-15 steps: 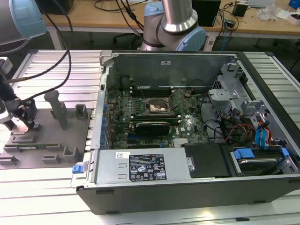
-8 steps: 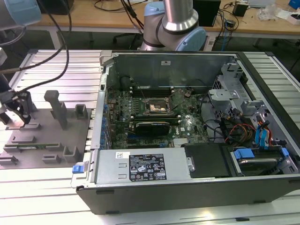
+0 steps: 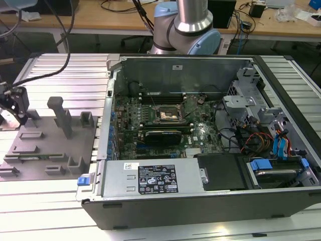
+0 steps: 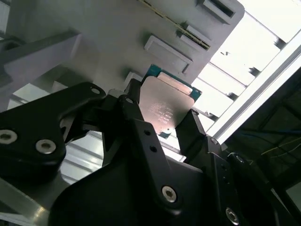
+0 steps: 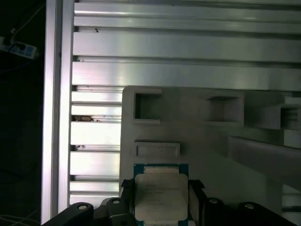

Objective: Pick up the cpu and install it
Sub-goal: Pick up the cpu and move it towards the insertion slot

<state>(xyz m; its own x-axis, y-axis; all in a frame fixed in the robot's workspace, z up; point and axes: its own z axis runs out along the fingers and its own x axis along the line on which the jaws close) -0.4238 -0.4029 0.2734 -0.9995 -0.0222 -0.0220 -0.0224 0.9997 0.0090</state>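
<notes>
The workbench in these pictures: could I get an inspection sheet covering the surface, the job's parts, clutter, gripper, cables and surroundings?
Surface: slotted aluminium table, with a grey fixture plate on it at the exterior view's left.
Job's things: cpu held over the fixture plate; socket on the motherboard inside the open computer case.
Clutter: memory stick in the fixture plate; cables, plastic wrap and other odds and ends on the bench behind.
Gripper: gripper shut on the cpu, one finger on each of two opposite edges.
Cables: black cable trailing over the table towards the gripper; coloured leads inside the case.
Surroundings: robot arm behind the case; wooden bench beyond.
</notes>
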